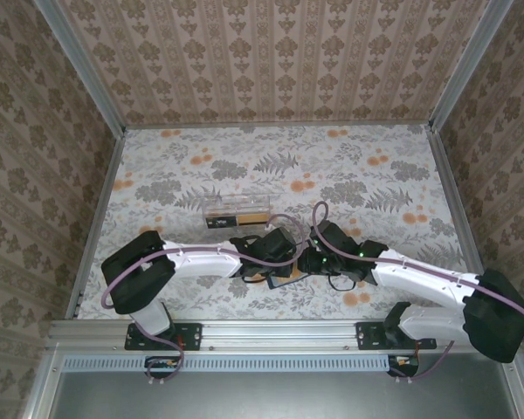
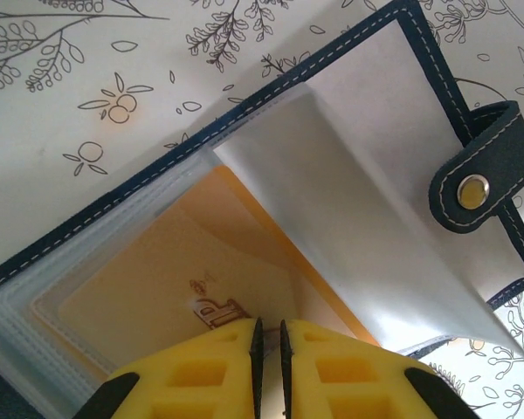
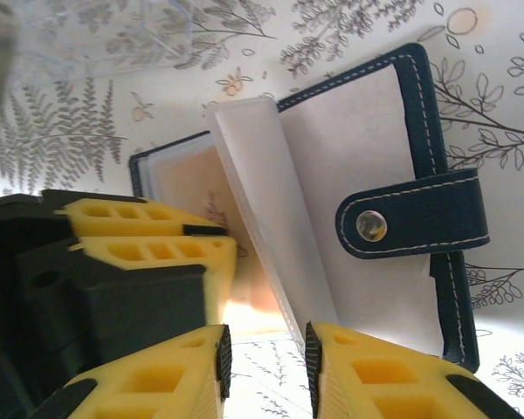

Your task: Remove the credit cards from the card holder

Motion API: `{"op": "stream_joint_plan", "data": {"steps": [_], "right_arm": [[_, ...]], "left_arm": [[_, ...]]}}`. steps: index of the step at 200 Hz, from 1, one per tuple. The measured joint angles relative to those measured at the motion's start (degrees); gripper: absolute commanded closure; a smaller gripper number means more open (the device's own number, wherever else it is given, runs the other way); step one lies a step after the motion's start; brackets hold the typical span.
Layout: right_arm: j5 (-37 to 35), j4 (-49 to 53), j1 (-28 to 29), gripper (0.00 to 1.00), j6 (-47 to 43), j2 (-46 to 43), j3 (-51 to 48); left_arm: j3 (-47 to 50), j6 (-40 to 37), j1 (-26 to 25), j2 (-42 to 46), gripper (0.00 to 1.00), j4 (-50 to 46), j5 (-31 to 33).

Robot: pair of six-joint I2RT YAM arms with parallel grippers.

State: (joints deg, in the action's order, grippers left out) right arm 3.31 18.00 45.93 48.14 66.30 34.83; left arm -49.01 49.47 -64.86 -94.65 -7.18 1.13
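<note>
Card holder (image 1: 286, 279) splayed open on floral tabletop (image 1: 375, 175), lower centre of overhead frame. Left gripper (image 2: 268, 327) closed to sliver over orange card (image 2: 157, 288); right gripper (image 3: 268, 345) parted around raised sleeve (image 3: 262, 201) edge.

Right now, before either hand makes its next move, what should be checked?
1. Dark navy bifold card holder lying open: ok.
2. Its snap strap unfastened: ok.
3. Orange card out of its clear plastic sleeve: not ok, it sits inside.
4. Left hand gripping that card: cannot tell; its yellow fingers are almost together over it.
5. Right hand open, beside the frosted sleeve pages: ok.
</note>
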Motion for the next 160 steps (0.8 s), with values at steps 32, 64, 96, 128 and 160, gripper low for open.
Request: {"op": "stream_joint_plan", "data": {"steps": [32, 64, 96, 128, 160], "right_arm": [[0.1, 0.1, 1.1, 0.72, 0.9, -3.1, -0.3], [0.3, -2.1, 3.1, 0.72, 3.3, -6.0, -4.5], [0.8, -4.9, 5.4, 0.73, 5.9, -5.9, -8.0], [1.4, -8.7, 5.7, 0.77, 6.6, -2.1, -8.0], [0.7, -9.0, 5.8, 0.82, 6.2, 2.4, -6.4]], "left_arm": [[0.2, 0.0, 0.0, 0.0, 0.83, 0.4, 0.1], [0.3, 0.0, 0.0, 0.0, 0.83, 0.5, 0.2], [0.2, 0.0, 0.0, 0.0, 0.83, 0.5, 0.2], [0.3, 0.0, 0.0, 0.0, 0.83, 0.5, 0.2], [0.2, 0.0, 0.0, 0.0, 0.83, 0.5, 0.2]]}}
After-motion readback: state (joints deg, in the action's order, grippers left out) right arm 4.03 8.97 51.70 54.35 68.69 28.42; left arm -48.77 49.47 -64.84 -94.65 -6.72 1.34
